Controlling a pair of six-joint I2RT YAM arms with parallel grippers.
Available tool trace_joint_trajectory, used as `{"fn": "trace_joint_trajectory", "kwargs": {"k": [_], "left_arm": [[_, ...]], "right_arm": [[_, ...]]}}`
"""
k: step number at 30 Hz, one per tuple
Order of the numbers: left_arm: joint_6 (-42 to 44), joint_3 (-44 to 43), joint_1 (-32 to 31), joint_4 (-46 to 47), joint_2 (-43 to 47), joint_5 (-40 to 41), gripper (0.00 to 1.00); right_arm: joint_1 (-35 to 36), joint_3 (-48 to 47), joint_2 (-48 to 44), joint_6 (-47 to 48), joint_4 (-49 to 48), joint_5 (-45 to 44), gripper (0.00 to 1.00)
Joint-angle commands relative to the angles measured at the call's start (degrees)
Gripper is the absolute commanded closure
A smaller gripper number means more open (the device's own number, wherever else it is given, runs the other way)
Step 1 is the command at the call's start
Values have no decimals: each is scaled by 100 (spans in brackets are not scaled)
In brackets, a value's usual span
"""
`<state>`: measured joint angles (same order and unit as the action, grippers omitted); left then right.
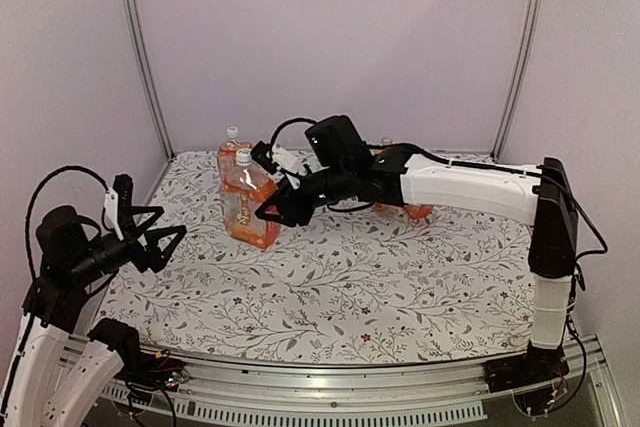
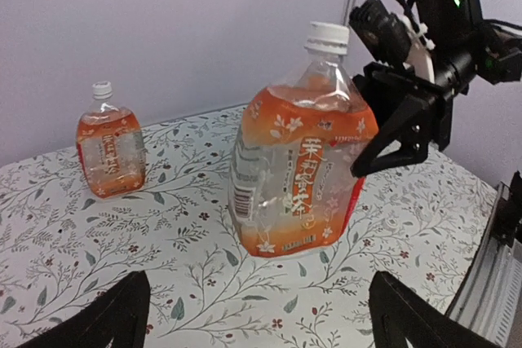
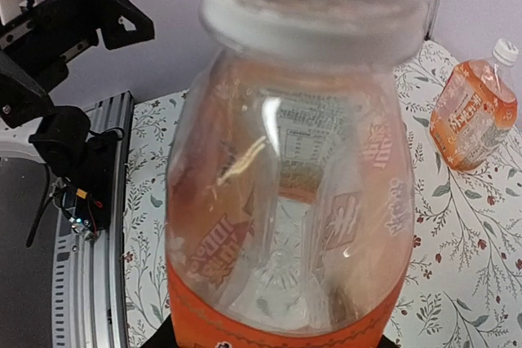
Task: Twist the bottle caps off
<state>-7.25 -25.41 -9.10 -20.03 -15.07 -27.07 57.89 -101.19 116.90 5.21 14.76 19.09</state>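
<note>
cap (image 2: pixel 328 36): small, ribbed, likely stiff (pinch its sides) | left gripper (image 2: pixel 259 281): spread wide | right gripper (image 1: pixel 266 187): beside bottle (image 2: pixel 298 177), grip unclear

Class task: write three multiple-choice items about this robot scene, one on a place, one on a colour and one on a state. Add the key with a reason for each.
1. Where does the small bottle stand relative to the large bottle?
A. Behind it, farther from the robot
B. In front of it, nearer the robot
C. Lying on top of it

2. What colour is the large bottle's cap?
A. Red
B. White
C. Blue

3. In what state is the left end effector?
A. Shut on a cap
B. Shut on the small bottle
C. Open, holding nothing

Key:
1 A, the top view shows it farther back.
2 B, the left wrist view shows a white cap.
3 C, its fingers stand wide apart with nothing between them.
</note>
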Motion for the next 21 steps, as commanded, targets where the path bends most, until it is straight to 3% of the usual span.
{"fn": "trace_joint_trajectory", "kwargs": {"k": [1, 3, 8, 13, 21], "left_arm": [[1632, -1014, -82, -997, -309, -2502, 4], [2518, -1454, -157, -1878, -477, -3081, 2], [3230, -2417, -372, -2555, -1251, -2965, 2], [3374, -3386, -884, -3007, -2151, -2790, 3], [3157, -3518, -1883, -3244, -2455, -2454, 13]], "right_arm": [[201, 350, -1223, 368, 367, 515, 78], [338, 372, -1517, 510, 607, 502, 79], [813, 354, -1967, 815, 843, 336, 80], [1289, -91, -1931, 1248, 1256, 89, 81], [1528, -498, -1713, 1432, 1368, -110, 83]]}}
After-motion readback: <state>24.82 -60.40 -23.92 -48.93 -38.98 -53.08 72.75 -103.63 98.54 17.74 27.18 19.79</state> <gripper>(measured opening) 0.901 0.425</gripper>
